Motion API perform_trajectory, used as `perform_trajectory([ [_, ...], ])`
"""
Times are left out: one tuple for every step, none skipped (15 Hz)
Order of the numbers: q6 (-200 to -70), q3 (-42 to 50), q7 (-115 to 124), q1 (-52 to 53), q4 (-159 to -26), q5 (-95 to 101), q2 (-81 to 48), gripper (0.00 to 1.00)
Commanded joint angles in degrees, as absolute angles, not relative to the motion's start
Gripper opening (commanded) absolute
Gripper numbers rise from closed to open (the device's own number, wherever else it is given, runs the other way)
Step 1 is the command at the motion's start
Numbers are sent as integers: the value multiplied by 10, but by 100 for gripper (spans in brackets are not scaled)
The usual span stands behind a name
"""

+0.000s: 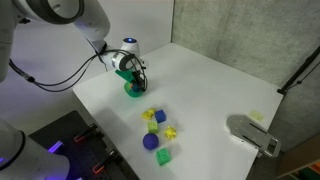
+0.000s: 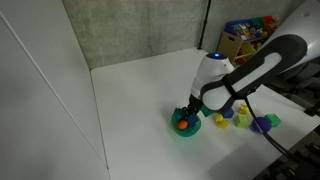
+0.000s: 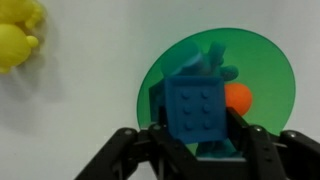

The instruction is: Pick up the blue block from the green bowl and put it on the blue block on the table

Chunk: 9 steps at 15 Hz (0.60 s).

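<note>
Wrist view, upper left corner: lumpy yellow plastic bits [image 3: 18, 30] on the plain white surface [image 3: 80, 100]. In the middle of the frame, the black pincer [image 3: 198, 130] is clamped on the blue block [image 3: 198, 108], a square studded brick held right over the glossy see-through green bowl [image 3: 265, 60]. A smooth orange ball [image 3: 238, 97] sits in the bowl just right of the brick. You can't make out the studs in an exterior view, but it does show loose bright blocks [image 1: 160, 118] lower right of the bowl, a blue piece [image 1: 150, 142] among them, and a grey gadget [image 1: 250, 133] further right.
</note>
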<state>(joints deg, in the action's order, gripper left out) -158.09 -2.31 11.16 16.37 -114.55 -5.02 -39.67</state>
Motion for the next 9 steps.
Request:
perform_trajectory([
  [-1566,-20,130,167,-1161,-39,-354,34],
  [-1560,-29,124,160,-1164,-44,-343,34],
  [-1556,-33,120,156,-1167,-47,-332,34],
  [-1553,-33,121,155,-1172,-47,-318,34],
  [-1550,-34,120,153,-1175,-46,-307,34],
  [-1546,-31,122,153,-1180,-45,-293,34],
  [-1542,-28,123,150,-1185,-44,-281,34],
  [-1537,-23,126,148,-1191,-41,-270,34],
  [-1532,-18,126,142,-1196,-41,-261,34],
])
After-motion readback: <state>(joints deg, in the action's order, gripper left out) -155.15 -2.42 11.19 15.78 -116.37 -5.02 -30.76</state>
